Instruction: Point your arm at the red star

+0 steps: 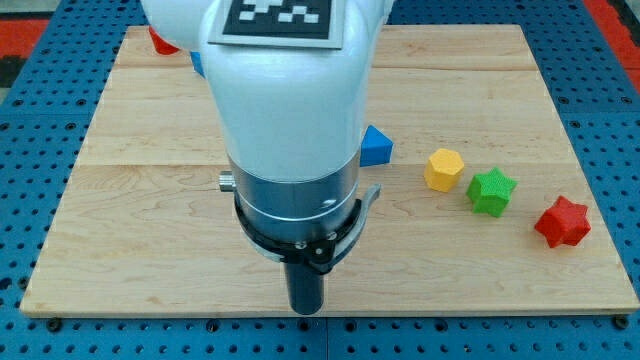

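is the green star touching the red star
No, the green star sits apart from the red star, with bare board between them.

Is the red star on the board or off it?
On. The red star sits wholly on the wooden board, near its right edge, beside the green star.

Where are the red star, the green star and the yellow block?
red star (562, 222): camera view, the middle of its top face.
green star (491, 190): camera view, the centre of its top.
yellow block (444, 168): camera view, the middle of its top face.
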Controlling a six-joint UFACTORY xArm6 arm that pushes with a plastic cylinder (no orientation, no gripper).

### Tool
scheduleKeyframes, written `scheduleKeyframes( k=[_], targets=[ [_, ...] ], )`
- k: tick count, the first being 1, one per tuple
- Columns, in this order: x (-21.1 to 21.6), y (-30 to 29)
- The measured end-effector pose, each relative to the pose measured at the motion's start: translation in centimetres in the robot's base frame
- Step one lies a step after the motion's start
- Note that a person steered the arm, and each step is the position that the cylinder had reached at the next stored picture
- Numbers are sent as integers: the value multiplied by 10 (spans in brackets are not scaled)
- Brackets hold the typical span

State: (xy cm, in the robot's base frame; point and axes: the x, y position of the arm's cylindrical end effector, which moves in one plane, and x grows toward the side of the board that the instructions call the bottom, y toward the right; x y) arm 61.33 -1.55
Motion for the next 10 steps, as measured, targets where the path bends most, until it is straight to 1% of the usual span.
scheduleKeyframes(
  k=[4, 8, 9, 10],
  targets=[
    [0, 45],
    [4, 106],
    [-10, 131],
    [-14, 216]
  ],
)
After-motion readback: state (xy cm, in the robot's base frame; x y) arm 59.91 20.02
